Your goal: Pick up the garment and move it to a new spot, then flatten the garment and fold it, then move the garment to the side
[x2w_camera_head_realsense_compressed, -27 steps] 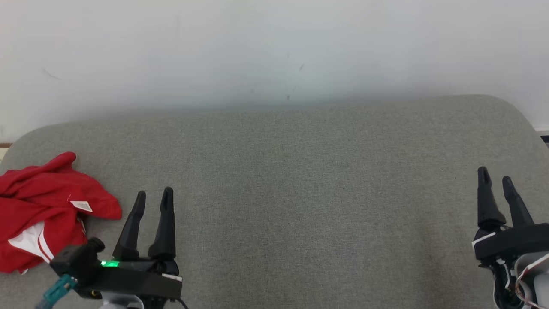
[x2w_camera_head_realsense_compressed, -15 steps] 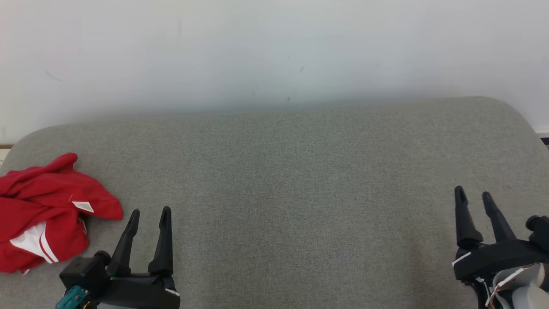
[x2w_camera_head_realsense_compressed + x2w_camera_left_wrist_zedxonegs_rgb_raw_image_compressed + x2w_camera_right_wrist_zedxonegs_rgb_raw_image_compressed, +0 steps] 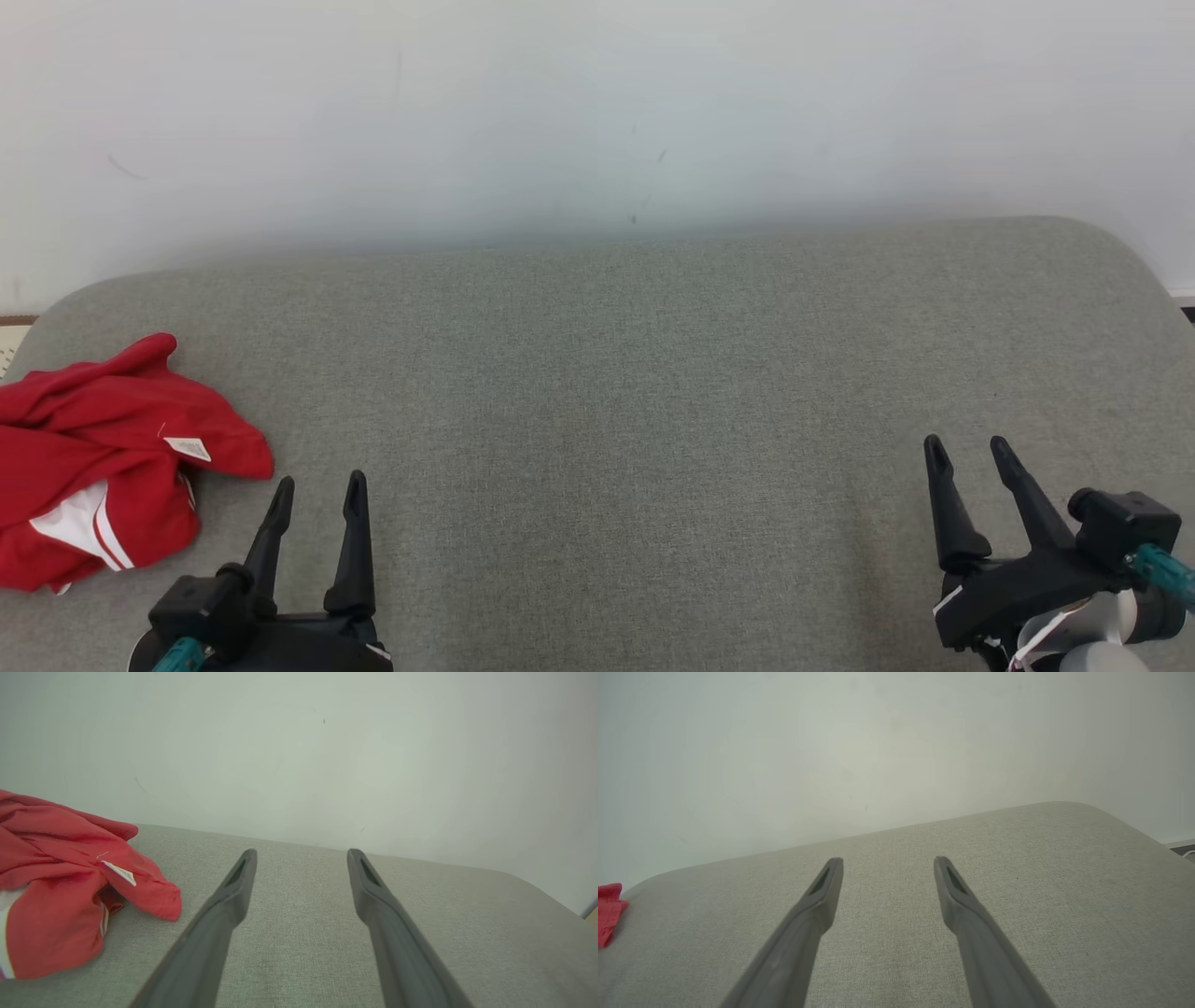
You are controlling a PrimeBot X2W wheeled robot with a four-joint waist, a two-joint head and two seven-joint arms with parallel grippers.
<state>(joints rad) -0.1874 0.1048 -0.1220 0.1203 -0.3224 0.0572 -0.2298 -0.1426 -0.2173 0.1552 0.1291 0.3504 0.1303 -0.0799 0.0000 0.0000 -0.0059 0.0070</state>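
A crumpled red garment (image 3: 103, 457) with white stripes and a small white label lies at the far left of the grey cushioned surface (image 3: 616, 373). In the left wrist view the garment (image 3: 60, 891) sits left of my fingers, apart from them. My left gripper (image 3: 317, 487) is open at the lower left, just right of the garment, holding nothing. My right gripper (image 3: 969, 448) is open at the lower right, far from the garment. In the right wrist view a red corner of the garment (image 3: 608, 912) shows at the left edge, and my right gripper (image 3: 888, 862) is empty.
A plain white wall (image 3: 597, 112) rises behind the surface. The surface has rounded far corners, and a strip of floor (image 3: 1184, 303) shows past its right edge.
Both grippers have drawn back toward the near edge of the surface, the right one also moving left. The garment lies as before. The camera has tilted slightly.
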